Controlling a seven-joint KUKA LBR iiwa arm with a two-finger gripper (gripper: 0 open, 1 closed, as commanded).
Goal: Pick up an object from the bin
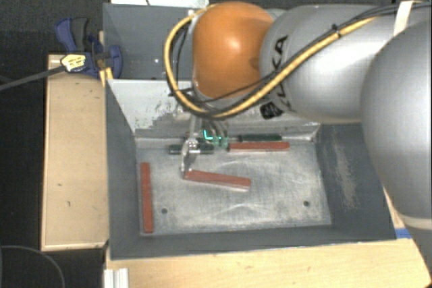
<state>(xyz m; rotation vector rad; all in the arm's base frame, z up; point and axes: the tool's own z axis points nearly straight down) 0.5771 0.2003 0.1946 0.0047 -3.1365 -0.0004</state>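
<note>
My gripper (191, 155) hangs below the orange wrist cover over the middle back of the bin floor. Its tip stands just above the left end of a flat reddish-brown stick (217, 179) that lies slightly slanted in the middle of the bin. A second reddish stick (259, 144) lies along the back wall, just right of the gripper, in full view below the arm. A third reddish stick (145, 197) lies lengthwise by the left wall, well away from the gripper.
The arm and its orange cover hide the back right part of the bin. Bare grey floor stretches across the front and right of the bin.
</note>
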